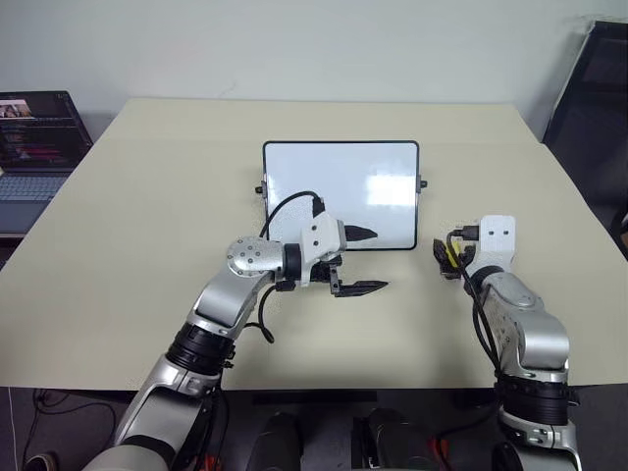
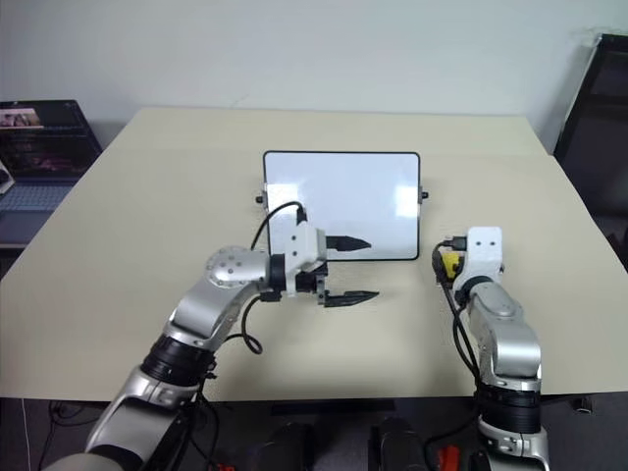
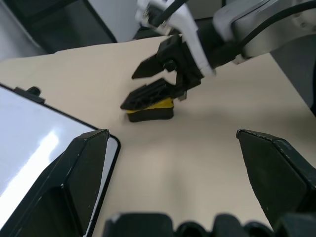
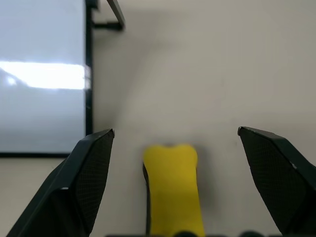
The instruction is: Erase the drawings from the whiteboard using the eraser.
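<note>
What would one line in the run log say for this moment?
whiteboard: no marks visible | eraser: on table, right of board | right gripper: open over eraser, not gripping | left gripper: open at board's near edge

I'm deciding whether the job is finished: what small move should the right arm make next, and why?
Probably draw the right gripper back. Its jaws stand open, the eraser lies free on the table beside the whiteboard, and the board looks blank.
</note>
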Action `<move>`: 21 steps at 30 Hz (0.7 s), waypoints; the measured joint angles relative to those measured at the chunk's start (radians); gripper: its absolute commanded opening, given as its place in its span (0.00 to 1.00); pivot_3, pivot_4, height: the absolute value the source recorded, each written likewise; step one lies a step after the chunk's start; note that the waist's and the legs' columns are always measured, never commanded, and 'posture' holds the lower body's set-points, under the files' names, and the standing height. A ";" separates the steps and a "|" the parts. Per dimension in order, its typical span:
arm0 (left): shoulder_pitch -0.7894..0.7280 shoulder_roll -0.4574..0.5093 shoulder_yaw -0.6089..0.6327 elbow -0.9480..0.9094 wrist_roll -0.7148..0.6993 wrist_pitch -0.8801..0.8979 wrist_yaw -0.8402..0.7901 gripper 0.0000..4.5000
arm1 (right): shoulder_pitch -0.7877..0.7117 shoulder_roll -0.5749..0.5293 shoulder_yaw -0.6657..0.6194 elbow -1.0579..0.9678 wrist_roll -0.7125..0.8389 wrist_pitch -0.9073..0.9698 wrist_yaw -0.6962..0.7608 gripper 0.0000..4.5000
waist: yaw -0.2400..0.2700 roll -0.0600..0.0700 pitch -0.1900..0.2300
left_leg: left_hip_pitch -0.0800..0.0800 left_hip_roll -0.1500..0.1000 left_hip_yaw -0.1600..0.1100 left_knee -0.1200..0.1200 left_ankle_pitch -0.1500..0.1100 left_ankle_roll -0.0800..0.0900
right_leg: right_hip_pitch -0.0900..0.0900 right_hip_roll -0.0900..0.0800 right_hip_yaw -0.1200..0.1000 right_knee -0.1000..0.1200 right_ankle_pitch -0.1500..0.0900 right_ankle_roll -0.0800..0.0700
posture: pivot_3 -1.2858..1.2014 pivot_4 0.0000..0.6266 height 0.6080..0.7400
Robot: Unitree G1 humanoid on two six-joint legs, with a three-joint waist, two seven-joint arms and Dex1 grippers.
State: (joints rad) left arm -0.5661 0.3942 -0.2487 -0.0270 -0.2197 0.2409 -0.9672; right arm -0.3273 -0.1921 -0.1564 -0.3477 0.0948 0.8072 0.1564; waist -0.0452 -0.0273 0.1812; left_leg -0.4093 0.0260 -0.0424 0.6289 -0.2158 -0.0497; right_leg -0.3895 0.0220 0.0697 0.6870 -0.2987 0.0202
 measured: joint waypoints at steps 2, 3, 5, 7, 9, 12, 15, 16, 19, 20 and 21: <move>0.029 -0.001 0.038 -0.028 -0.004 0.037 0.053 1.00 | 0.003 -0.007 0.028 -0.067 0.019 -0.020 0.035 0.99 | -0.004 0.000 0.000 | 0.000 0.000 -0.001 0.000 0.000 0.000 | 0.000 0.000 0.000 0.000 0.000 0.000 | 0.52 0.24 1.00; 0.063 -0.011 0.071 -0.062 -0.011 0.063 0.102 1.00 | 0.018 -0.014 0.047 -0.107 0.030 -0.052 0.058 0.99 | -0.005 0.000 0.000 | 0.000 0.000 -0.001 0.000 0.000 0.000 | 0.000 0.000 0.000 0.000 0.000 0.000 | 0.52 0.24 1.00; 0.132 -0.040 0.135 -0.122 -0.019 0.101 0.201 1.00 | 0.071 -0.014 0.069 -0.162 0.047 -0.131 0.089 0.99 | -0.005 0.000 0.000 | -0.001 0.001 -0.003 0.000 0.000 0.000 | 0.001 -0.003 -0.001 -0.002 0.000 0.000 | 0.52 0.24 1.00; 0.199 -0.075 0.189 -0.171 -0.018 0.124 0.307 1.00 | 0.125 0.008 0.079 -0.167 0.048 -0.232 0.095 0.99 | -0.003 0.000 0.000 | -0.001 0.000 -0.004 0.000 0.000 0.000 | 0.001 -0.004 -0.002 -0.003 0.000 0.000 | 0.52 0.24 1.00; 0.264 -0.108 0.235 -0.216 -0.003 0.122 0.402 1.00 | 0.173 0.069 0.067 -0.152 0.066 -0.344 0.092 0.99 | -0.002 0.000 0.000 | -0.001 0.000 -0.006 0.000 0.000 0.000 | 0.001 -0.005 -0.002 -0.003 0.001 0.000 | 0.52 0.24 1.00; 0.360 -0.141 0.270 -0.263 0.068 0.092 0.551 1.00 | 0.242 0.125 0.059 -0.087 0.042 -0.552 0.050 0.99 | 0.000 0.000 0.000 | -0.001 0.000 -0.006 0.000 0.000 0.000 | 0.002 -0.006 -0.002 -0.003 0.002 -0.001 | 0.52 0.24 1.00; 0.407 -0.166 0.297 -0.265 0.135 0.046 0.660 1.00 | 0.306 0.096 0.064 -0.031 0.006 -0.721 0.066 0.99 | 0.009 0.000 0.000 | 0.000 -0.001 -0.005 0.001 0.000 0.000 | 0.002 -0.006 -0.002 -0.004 0.002 0.000 | 0.52 0.24 1.00; 0.423 -0.174 0.305 -0.265 0.155 0.012 0.698 1.00 | 0.329 0.096 0.059 -0.020 0.014 -0.762 0.080 0.99 | 0.013 -0.001 -0.001 | 0.000 -0.001 -0.004 0.001 0.000 0.000 | 0.003 -0.006 -0.002 -0.005 0.002 0.000 | 0.52 0.24 1.00; 0.483 -0.178 0.355 -0.265 0.183 -0.045 0.766 1.00 | 0.406 0.097 0.059 0.000 0.042 -0.830 0.106 0.99 | 0.014 -0.001 -0.001 | 0.001 0.000 -0.004 0.000 0.000 0.000 | 0.003 -0.005 -0.002 -0.005 0.002 -0.001 | 0.52 0.24 1.00; 0.497 -0.186 0.366 -0.265 0.190 -0.055 0.786 1.00 | 0.422 0.080 0.055 0.018 0.043 -0.846 0.113 0.99 | 0.014 -0.001 -0.001 | 0.001 0.000 -0.003 0.000 0.000 0.000 | 0.003 -0.005 -0.002 -0.005 0.002 -0.001 | 0.52 0.24 1.00; 0.517 -0.192 0.372 -0.267 0.194 -0.061 0.802 1.00 | 0.441 0.063 0.049 0.029 0.043 -0.857 0.126 0.99 | 0.014 -0.001 -0.001 | 0.001 -0.001 -0.002 0.000 0.000 0.000 | 0.004 -0.006 -0.001 -0.005 0.002 0.000 | 0.52 0.24 1.00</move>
State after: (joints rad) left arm -0.0494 0.2018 0.1232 -0.2936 -0.0256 0.1798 -0.1652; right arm 0.1135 -0.1291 -0.1078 -0.3182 0.1382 -0.0495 0.2822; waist -0.0312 -0.0280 0.1800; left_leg -0.4083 0.0255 -0.0446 0.6292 -0.2159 -0.0498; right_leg -0.3855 0.0164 0.0684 0.6821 -0.2965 0.0199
